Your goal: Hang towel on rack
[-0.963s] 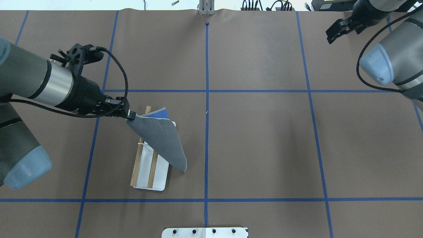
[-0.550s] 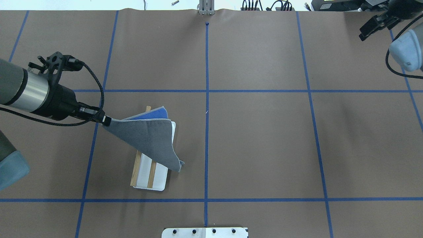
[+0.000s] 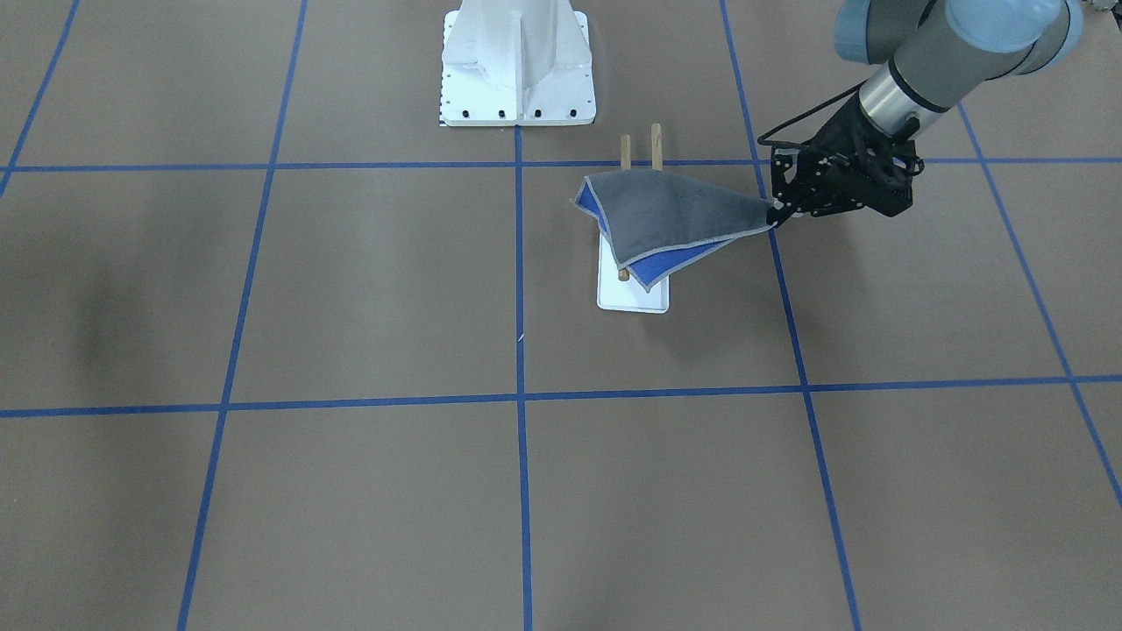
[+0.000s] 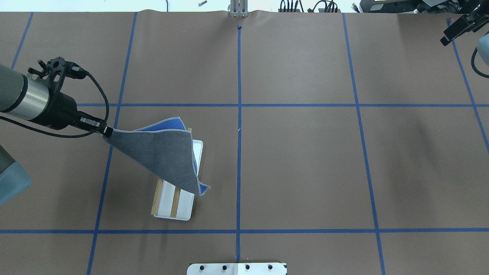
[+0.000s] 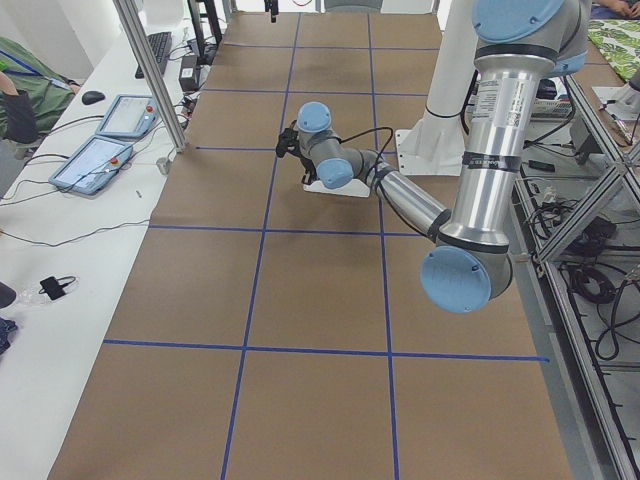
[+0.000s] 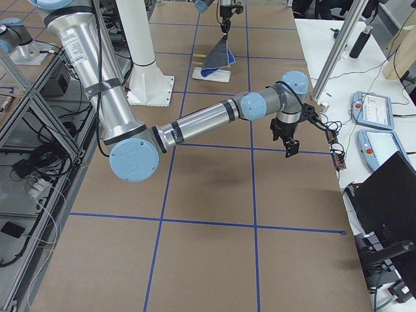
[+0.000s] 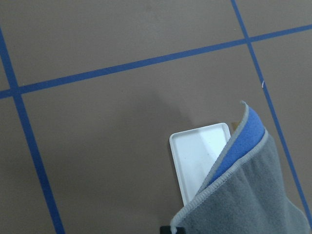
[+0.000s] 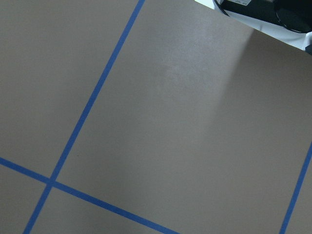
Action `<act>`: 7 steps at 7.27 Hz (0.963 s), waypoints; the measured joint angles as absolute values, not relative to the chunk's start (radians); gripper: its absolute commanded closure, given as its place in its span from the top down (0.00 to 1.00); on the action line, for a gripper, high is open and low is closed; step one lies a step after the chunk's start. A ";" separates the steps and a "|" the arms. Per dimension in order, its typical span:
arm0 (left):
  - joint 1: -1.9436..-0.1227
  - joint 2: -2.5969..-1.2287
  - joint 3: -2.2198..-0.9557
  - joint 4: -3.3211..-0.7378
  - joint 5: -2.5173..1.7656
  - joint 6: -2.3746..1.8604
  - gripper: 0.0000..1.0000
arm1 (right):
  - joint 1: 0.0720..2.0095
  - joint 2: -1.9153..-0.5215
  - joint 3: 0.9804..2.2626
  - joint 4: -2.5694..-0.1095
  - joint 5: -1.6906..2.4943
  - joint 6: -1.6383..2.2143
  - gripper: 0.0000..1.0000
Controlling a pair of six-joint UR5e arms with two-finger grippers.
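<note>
My left gripper [image 4: 107,131] is shut on one corner of the towel [image 4: 164,152] and holds it stretched out to the left of the rack. The towel, grey side up with blue showing underneath, drapes over the far part of the rack's two wooden dowels [image 4: 156,198]; its low corner hangs by the white base plate [image 4: 185,208]. The front-facing view shows the gripper [image 3: 774,213], the towel [image 3: 666,215], dowel ends [image 3: 656,140] and base plate [image 3: 631,300]. The left wrist view shows the towel [image 7: 253,195] over the plate [image 7: 197,156]. My right gripper [image 4: 447,37] is far away at the back right corner; its jaws are open.
The white bolted pedestal [image 3: 517,61] stands at the robot's side of the table, just in front of the rack, and its edge shows in the overhead view [image 4: 237,268]. Blue tape lines grid the brown table. Tablets and cables lie beyond the far edge [image 6: 370,110].
My left gripper has moved left with the towel corner, drawing the towel over the rack and spreading it wider. My right arm has pulled away toward the back right corner.
</note>
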State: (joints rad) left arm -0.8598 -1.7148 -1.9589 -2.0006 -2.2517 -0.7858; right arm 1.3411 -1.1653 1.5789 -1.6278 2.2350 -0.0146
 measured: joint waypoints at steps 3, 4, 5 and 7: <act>-0.863 -1.716 -1.883 -2.049 -2.223 -0.770 0.99 | 1.355 -1.176 1.578 -1.626 2.245 -0.019 1.00; -0.875 -1.716 -1.857 -2.066 -2.208 -0.767 0.99 | 1.378 -1.193 1.572 -1.625 2.263 -0.024 1.00; -0.907 -1.716 -1.832 -2.069 -2.203 -0.751 0.99 | 1.412 -1.224 1.563 -1.624 2.287 -0.040 1.00; -1.014 -1.716 -1.781 -2.011 -2.203 -0.603 0.99 | 1.482 -1.286 1.558 -1.629 2.309 -0.071 1.00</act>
State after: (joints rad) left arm -1.0136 -1.7164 -1.7806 -2.0107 -2.2035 -0.6034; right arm 1.4823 -1.2864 1.5580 -1.6292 2.3091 -0.0711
